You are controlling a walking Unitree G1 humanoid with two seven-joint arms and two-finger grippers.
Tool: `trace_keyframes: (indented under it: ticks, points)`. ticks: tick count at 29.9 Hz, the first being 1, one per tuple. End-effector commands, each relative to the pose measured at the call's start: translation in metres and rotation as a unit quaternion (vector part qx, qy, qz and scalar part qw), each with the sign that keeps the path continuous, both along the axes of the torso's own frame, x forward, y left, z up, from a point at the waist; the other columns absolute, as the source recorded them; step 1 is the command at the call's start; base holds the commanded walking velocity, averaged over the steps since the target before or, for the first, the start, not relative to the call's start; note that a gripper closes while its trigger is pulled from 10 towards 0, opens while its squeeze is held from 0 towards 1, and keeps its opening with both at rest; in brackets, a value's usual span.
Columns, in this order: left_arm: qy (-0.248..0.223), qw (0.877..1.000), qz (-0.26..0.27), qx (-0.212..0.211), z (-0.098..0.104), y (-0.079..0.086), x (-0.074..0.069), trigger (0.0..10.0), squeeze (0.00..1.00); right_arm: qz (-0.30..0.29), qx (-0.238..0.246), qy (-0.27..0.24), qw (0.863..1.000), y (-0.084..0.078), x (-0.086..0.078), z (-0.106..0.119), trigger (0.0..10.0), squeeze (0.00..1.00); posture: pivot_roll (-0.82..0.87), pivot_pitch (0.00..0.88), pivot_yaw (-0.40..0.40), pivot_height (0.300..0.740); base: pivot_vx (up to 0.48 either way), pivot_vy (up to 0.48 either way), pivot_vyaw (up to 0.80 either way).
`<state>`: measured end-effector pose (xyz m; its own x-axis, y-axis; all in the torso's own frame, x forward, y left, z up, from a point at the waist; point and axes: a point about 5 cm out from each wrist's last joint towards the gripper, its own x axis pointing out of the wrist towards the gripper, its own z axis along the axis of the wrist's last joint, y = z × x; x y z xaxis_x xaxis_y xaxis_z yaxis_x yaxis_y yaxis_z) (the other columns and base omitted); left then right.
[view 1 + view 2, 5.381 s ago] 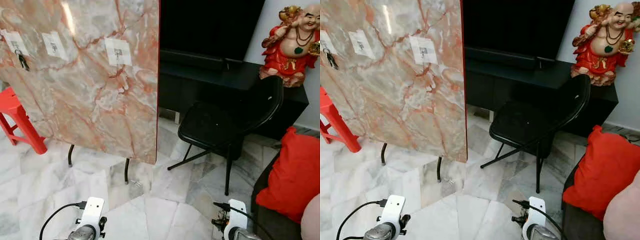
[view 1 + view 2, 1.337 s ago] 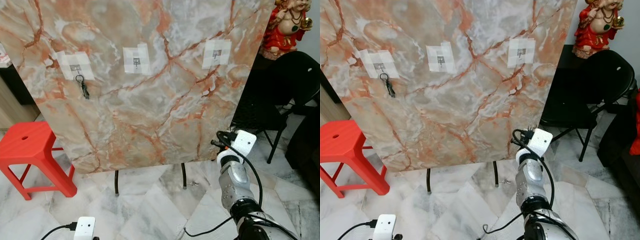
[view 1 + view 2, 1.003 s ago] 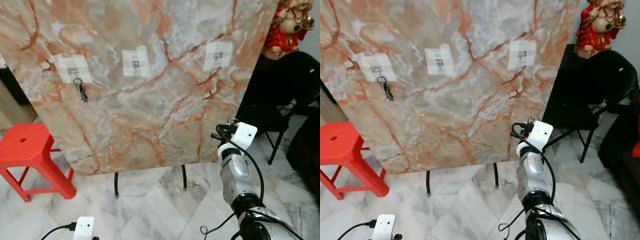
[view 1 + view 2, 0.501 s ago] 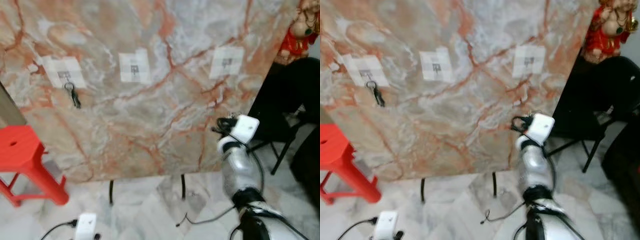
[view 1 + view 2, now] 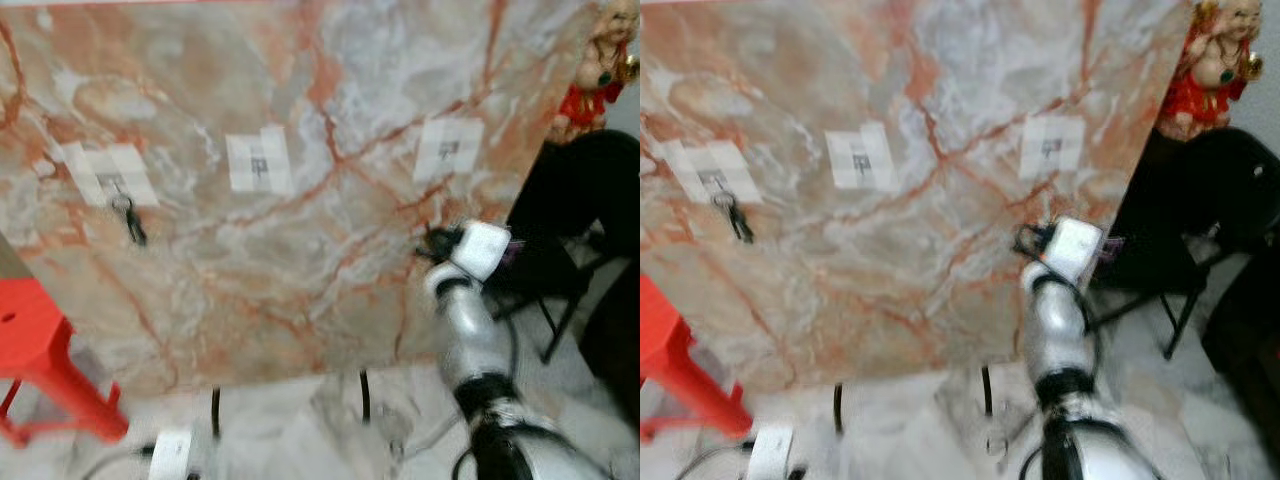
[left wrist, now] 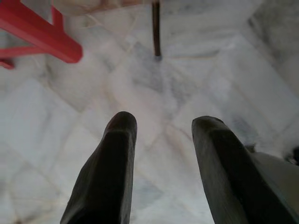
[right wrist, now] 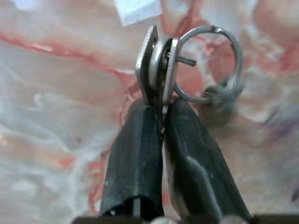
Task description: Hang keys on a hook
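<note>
The right pincer (image 7: 161, 100) is clamped tight on a set of keys (image 7: 159, 65) — flat metal blades pinched between its black fingers (image 7: 135, 158), the key ring (image 7: 209, 63) standing off to one side. The arm is raised before the marble board (image 5: 300, 120), below its right-hand taped hook (image 5: 450, 150). Another bunch of keys (image 5: 128, 218) hangs from the left hook (image 5: 110, 180); the middle hook (image 5: 258, 165) is bare. The left pincer (image 6: 163, 126) hangs low over the marble floor (image 6: 187, 70), fingers parted and holding nothing — a red stool (image 5: 40, 360) stands nearby.
</note>
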<state>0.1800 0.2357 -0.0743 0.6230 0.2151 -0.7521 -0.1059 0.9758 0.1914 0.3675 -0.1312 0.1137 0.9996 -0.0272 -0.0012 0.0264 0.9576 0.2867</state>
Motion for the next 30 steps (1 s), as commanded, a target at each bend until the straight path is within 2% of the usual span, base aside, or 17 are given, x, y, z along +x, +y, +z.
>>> trace_keyframes:
  ticks: [1, 5, 11, 19, 22, 28, 30]
  points:
    - [0.000, 1.000, 0.000, -0.004, -0.001, -0.004, 0.000, 10.0, 0.00, -0.019, -0.002, -0.013, 1.000, -0.013, 0.002, 0.007, 10.0, 0.00, 0.02, 0.000, -0.004, 0.723, 0.285, 0.000, 0.00]
    - [0.000, 1.000, 0.005, -0.006, -0.001, -0.004, 0.000, 10.0, 0.00, -0.019, -0.002, -0.017, 1.000, -0.012, 0.002, 0.009, 10.0, 0.00, 0.02, 0.000, -0.004, 0.723, 0.274, 0.000, 0.00]
    - [-0.003, 1.000, 0.011, -0.010, -0.001, -0.004, -0.001, 10.0, 0.00, -0.015, -0.001, -0.021, 1.000, -0.009, 0.002, 0.010, 10.0, 0.00, 0.02, 0.000, -0.004, 0.723, 0.000, 0.000, 0.00]
    - [-0.006, 1.000, 0.020, -0.014, -0.001, -0.004, -0.001, 10.0, 0.00, -0.005, -0.006, -0.052, 0.999, -0.005, 0.005, 0.026, 10.0, 0.00, 0.02, 0.000, -0.005, 0.723, 0.000, 0.000, 0.00]
    - [-0.006, 1.000, 0.021, -0.014, -0.001, -0.004, -0.001, 10.0, 0.00, -0.002, -0.025, -0.070, 0.997, -0.004, 0.010, 0.038, 10.0, 0.00, 0.02, 0.000, -0.007, 0.723, 0.000, 0.000, 0.00]
    - [-0.006, 1.000, 0.020, -0.013, -0.001, -0.004, -0.001, 10.0, 0.00, 0.002, -0.046, -0.078, 0.996, -0.002, 0.014, 0.047, 10.0, 0.00, 0.02, 0.000, -0.005, 0.723, 0.000, 0.000, 0.00]
    - [-0.006, 1.000, 0.020, -0.014, -0.001, -0.004, 0.000, 10.0, 0.00, 0.007, -0.070, -0.077, 0.995, 0.000, 0.016, 0.052, 10.0, 0.00, 0.02, 0.000, -0.003, 0.723, 0.000, 0.000, 0.00]
